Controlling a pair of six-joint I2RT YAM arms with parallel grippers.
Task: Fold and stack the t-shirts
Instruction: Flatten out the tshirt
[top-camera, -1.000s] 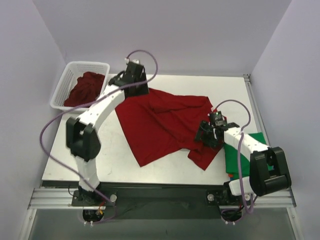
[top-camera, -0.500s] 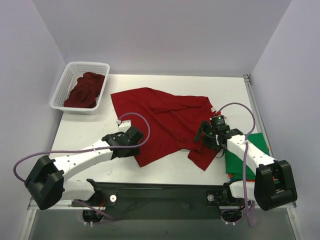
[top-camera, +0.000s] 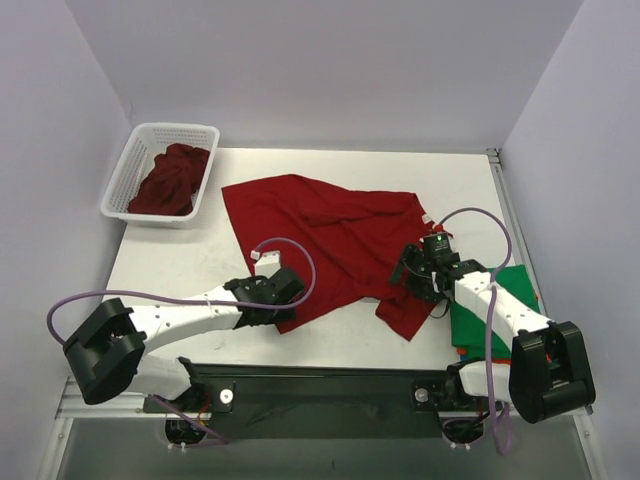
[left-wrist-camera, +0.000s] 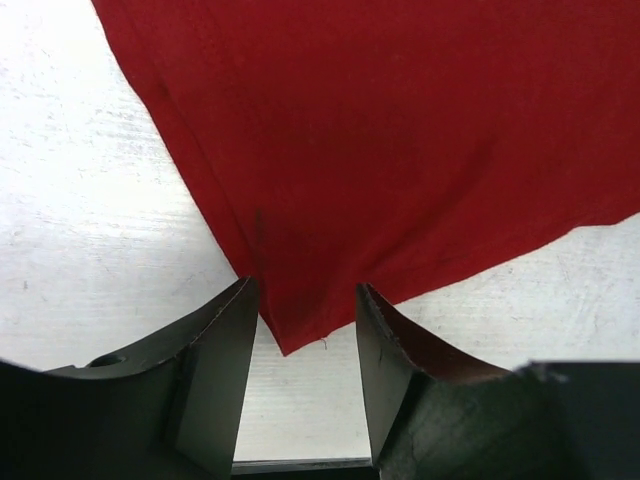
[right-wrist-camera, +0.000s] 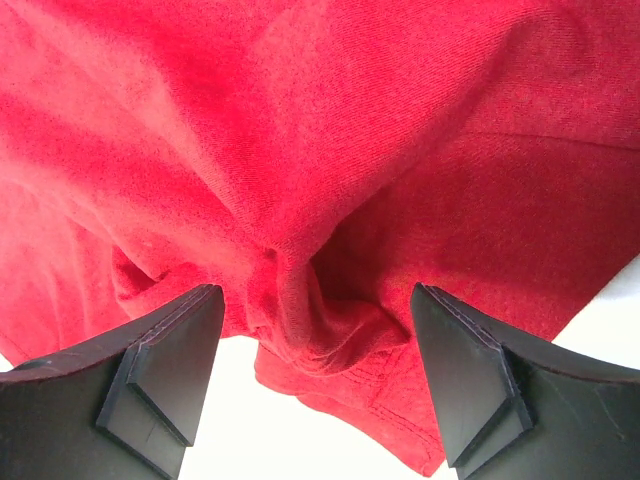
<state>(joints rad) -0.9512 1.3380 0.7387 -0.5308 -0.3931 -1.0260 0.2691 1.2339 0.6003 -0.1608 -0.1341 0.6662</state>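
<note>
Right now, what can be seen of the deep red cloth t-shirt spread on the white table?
The deep red t-shirt lies spread but askew on the table, soft knit, wrinkled. Its near corner sits inside the open left gripper; the open right gripper straddles a bunched fold at its right edge, beside a green folded shirt.

A deep red t-shirt (top-camera: 330, 240) of soft, matt knit cloth, finely woven and rumpled when seen close up, lies on a white table (top-camera: 170, 270) with a matt, faintly scuffed surface. Beyond the shirt's left edge, a white plastic lattice basket (top-camera: 125, 175) holds more dull red cloth (top-camera: 170, 180). Just right of the shirt lies matt green cloth (top-camera: 505, 300). At the shirt's near corner, the left gripper (left-wrist-camera: 305, 300) has fingers (left-wrist-camera: 210, 380) of matt black plastic, and its white arm shell (top-camera: 190, 315) looks smooth and slightly glossy.
</note>
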